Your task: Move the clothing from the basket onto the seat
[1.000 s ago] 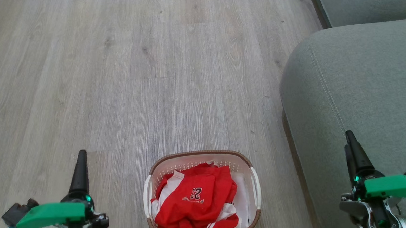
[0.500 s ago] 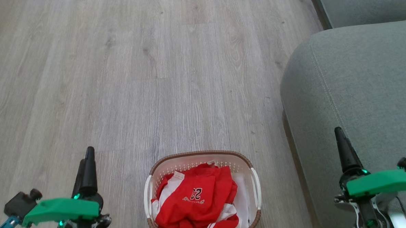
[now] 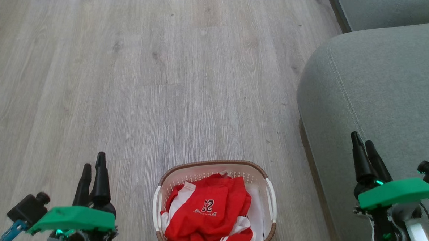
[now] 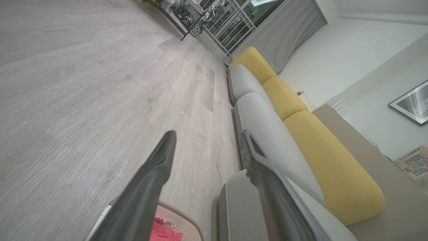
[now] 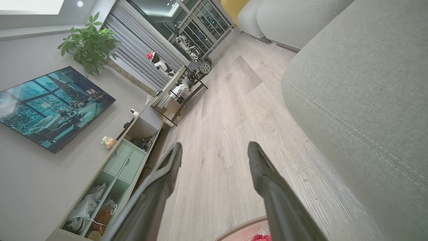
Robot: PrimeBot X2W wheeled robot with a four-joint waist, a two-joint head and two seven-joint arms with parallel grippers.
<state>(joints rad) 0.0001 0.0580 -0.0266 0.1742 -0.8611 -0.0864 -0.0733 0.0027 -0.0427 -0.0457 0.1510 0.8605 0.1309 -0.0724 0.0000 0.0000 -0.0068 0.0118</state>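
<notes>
Holding the left claw (image 3: 94, 161) at the lower left of the head view, above the wooden floor (image 3: 162, 83), left of the basket and well apart from it. Spreading both dark fingers wide, as confirmed in the left wrist view; gripping nothing and touching nothing.

Locating the basket (image 3: 211, 163) at bottom centre, between the two claws, standing upright on the floor. Containing the clothing (image 3: 190, 226) in a loose heap: a red jersey (image 3: 211, 204) lying on top with its number facing up and white trim along the left and lower folds, and a white garment (image 3: 255, 205) lying against the right wall. Leaving both white side handles uncovered. Showing a corner of the same basket, with red cloth inside, at the bottom edge of each wrist view.

Locating the seat (image 3: 379, 91) at the right, near the basket, with a strip of floor between them. Showing grey-green fabric, a rounded corner and a stitched seam running down the cushion.

Holding the right claw (image 3: 361, 138) at the lower right, in front of the seat in the head view, right of the basket and well apart from it. Spreading both fingers wide, as confirmed in the right wrist view; gripping nothing.

Showing, at the left of the right wrist view, a pale green cabinet (image 5: 123, 164) with open lower compartments holding pale bags and small items, too blurred to name.
</notes>
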